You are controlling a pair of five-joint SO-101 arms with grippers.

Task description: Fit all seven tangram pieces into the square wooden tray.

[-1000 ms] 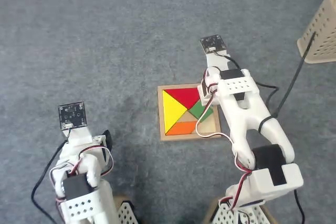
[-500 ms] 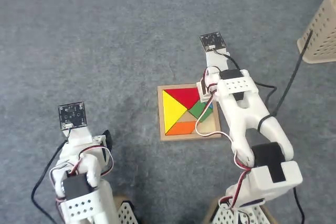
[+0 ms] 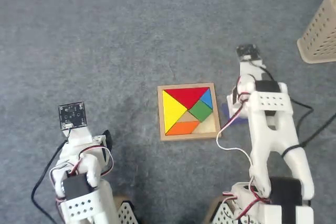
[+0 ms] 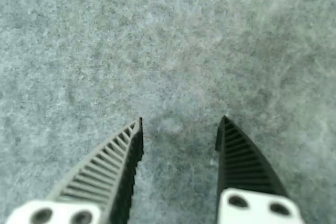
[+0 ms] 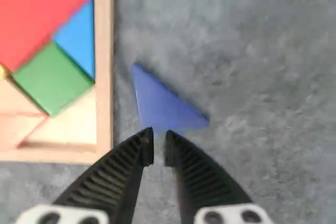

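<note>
The square wooden tray lies mid-table and holds a yellow triangle, a red triangle, a light blue triangle, a green square and an orange piece. Its near right corner is pale wood colour. A violet-blue triangle lies flat on the carpet just right of the tray rim, partly under the right arm. My right gripper is shut and empty, with its tips at that triangle's near edge. My left gripper hangs open over bare carpet at the lower left.
A beige slatted basket stands at the far right edge. Grey carpet covers the whole table. The left arm stays folded near the front left, far from the tray.
The right arm has swung from over the tray's right side to the carpet beside it, uncovering the light blue triangle and green square. The left arm has not moved.
</note>
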